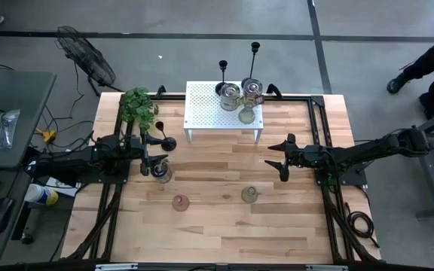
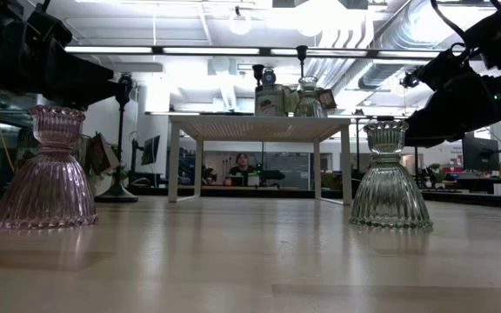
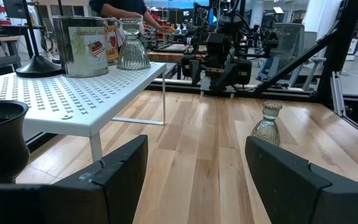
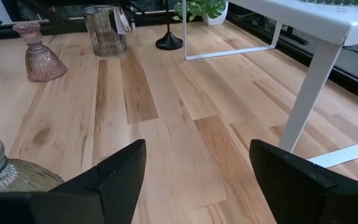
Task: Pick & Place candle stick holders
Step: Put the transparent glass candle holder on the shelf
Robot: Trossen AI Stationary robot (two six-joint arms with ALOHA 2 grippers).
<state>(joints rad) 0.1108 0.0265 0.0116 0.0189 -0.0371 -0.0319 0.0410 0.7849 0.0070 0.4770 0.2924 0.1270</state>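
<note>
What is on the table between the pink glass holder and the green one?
Nothing, just bare wooden table. The high view shows an empty gap between the pink holder and the green holder.

Grey concrete floor (image 1: 202,60); standing fan (image 1: 87,56); ceiling strip lights (image 2: 155,49) lit.

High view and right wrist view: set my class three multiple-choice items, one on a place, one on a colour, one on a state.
1. The pinkish glass holder stands: A on the bare table, in front of the white shelf; B on top of that shelf; C on the floor.
2. The glass holder nearest the right gripper is: A blue; B greenish; C black.
3. The right gripper's jaws are: A shut on a candlestick; B shut on a holder; C open and empty.

Key: A, it sits on the wood, clear of the shelf; B, its ribbed glass looks greenish; C, the right wrist view shows the jaws apart with nothing between.
</note>
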